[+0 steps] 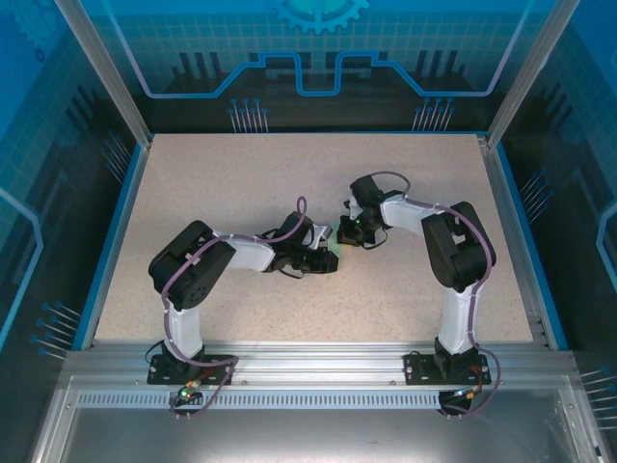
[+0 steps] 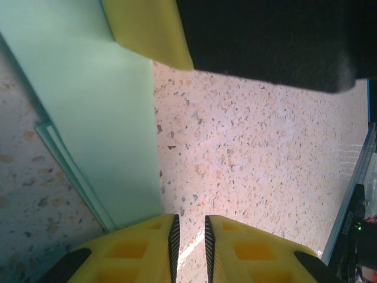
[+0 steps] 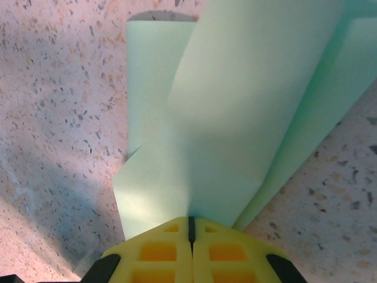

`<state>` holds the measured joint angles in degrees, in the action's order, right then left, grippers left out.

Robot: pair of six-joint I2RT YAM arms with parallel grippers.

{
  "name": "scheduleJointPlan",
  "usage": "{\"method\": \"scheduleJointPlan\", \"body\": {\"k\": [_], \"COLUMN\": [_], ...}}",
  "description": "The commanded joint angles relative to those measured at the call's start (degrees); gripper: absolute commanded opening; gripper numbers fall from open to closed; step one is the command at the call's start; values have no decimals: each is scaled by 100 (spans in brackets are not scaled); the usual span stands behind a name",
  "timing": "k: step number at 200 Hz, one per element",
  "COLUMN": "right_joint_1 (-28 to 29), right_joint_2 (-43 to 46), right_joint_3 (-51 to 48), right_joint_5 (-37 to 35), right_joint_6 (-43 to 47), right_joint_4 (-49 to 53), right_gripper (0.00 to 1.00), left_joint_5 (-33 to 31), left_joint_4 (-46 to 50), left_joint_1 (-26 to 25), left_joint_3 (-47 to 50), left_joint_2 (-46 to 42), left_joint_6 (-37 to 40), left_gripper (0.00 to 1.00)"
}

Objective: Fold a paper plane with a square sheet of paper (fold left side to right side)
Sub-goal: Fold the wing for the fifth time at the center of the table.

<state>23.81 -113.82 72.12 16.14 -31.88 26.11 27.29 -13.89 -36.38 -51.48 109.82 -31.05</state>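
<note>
Two grippers meet near the middle of the speckled bench (image 1: 241, 183), close together in the top view, the left arm (image 1: 198, 270) reaching in from the left and the right arm (image 1: 453, 246) bent over from the right. The right gripper (image 3: 189, 229) has its yellow jaws pressed tight together on the near edge of the sheet of paper (image 3: 235, 112), a pale mint-green sheet folded into overlapping layers that fan away from the jaws across the bench. The left gripper (image 2: 191, 230) sits low just beside the paper's long straight edge; its jaws stand a narrow slit apart with nothing between them, bare bench showing through the gap. In the left wrist view the paper lies to the left of that slit, its near corner passing out of sight behind the left-hand yellow finger, and one of the right gripper's fingers (image 2: 147, 32) sits at the paper's far end
</note>
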Motion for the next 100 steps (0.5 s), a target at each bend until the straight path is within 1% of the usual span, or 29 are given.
{"method": "scheduleJointPlan", "body": {"k": [1,64,100], "right_joint_1": [-175,-305,-345], "right_joint_2": [-184,-368,-413], "right_joint_3": [195,520,585], "right_joint_5": [-361,-414,-309], "right_joint_6": [133,232,234], "right_joint_4": [78,228,255], "right_gripper": [5,5,5], "left_joint_5": [-584,-571,-576], "left_joint_4": [1058,971,935], "left_joint_1": [-15,-13,-16], "left_joint_3": [441,531,552], "left_joint_2": [434,488,523], "left_joint_6": [170,143,124], "left_gripper": [23,23,23]}}
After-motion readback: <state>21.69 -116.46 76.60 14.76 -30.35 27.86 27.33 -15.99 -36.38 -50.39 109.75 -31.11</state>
